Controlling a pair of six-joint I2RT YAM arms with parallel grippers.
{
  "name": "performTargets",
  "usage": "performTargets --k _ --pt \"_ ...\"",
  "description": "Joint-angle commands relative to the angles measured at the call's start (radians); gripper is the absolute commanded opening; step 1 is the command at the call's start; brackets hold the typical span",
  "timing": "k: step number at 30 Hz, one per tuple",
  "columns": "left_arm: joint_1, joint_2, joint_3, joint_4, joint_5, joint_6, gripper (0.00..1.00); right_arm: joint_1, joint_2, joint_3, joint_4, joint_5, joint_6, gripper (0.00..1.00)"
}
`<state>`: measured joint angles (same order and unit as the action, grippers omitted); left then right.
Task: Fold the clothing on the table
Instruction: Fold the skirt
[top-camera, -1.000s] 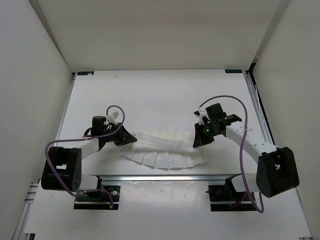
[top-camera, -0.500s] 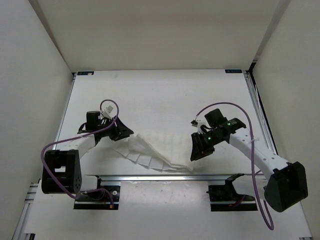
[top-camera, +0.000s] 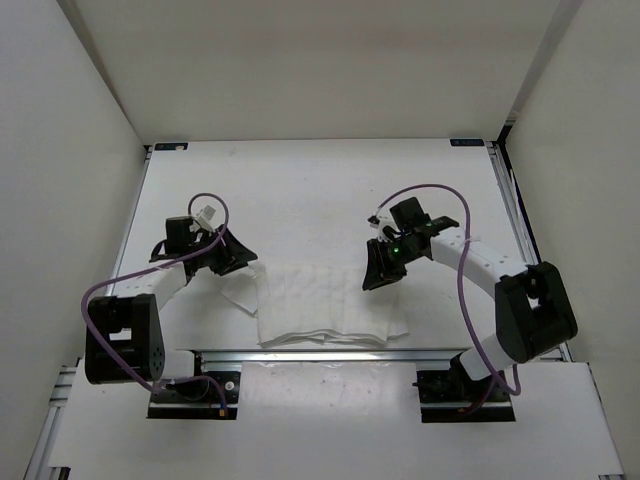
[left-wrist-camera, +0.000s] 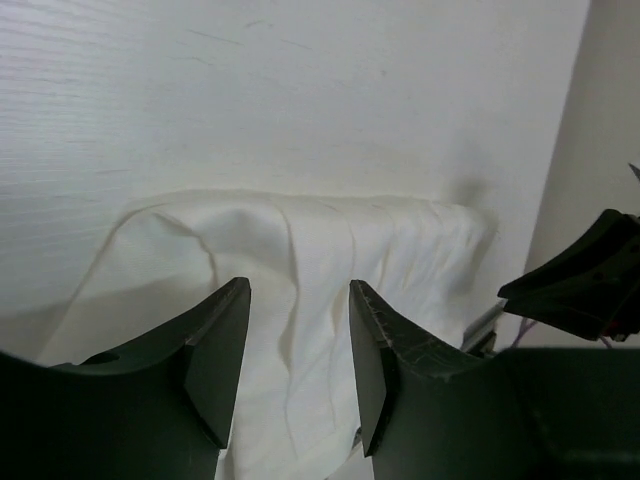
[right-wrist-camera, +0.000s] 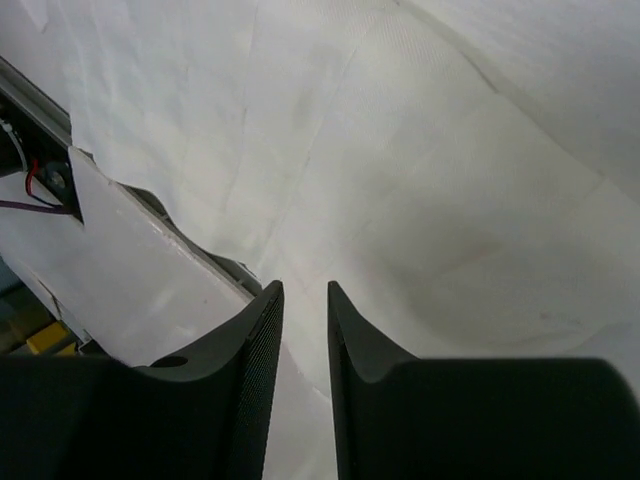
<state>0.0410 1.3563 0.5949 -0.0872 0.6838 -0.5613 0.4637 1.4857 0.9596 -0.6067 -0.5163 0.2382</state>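
Clothing (left-wrist-camera: 300, 240) lower part hidden behind left end effector (left-wrist-camera: 298, 298); cut off at wrist-view bottom edge.

The right arm reached inward toward the left one. The left gripper (left-wrist-camera: 298, 290) stood parted and empty, and the right gripper (right-wrist-camera: 305, 290) was narrowly parted, holding nothing.

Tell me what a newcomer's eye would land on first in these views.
The white clothing lies bunched into a rough rectangle at the near edge of the table, between the arms. The left gripper and right gripper flank it, both with jaws apart and holding nothing.
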Motion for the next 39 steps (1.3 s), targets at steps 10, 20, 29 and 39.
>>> performTargets --k 10,20,29,39 --pt "-0.104 0.0 -0.013 -0.117 -0.191 0.06 0.54 0.01 0.064 0.145 0.041 0.098 -0.023 0.3" --pt "-0.121 0.003 -0.061 -0.08 -0.21 0.046 0.53 -0.037 -0.004 0.131 0.001 0.14 -0.037 0.3" --pt "-0.141 0.029 -0.126 0.073 -0.118 -0.06 0.38 -0.079 -0.11 0.025 -0.074 0.321 0.038 0.3" --pt "-0.13 0.026 -0.064 0.087 -0.078 -0.095 0.0 -0.178 -0.222 -0.169 -0.137 0.285 0.115 0.29"
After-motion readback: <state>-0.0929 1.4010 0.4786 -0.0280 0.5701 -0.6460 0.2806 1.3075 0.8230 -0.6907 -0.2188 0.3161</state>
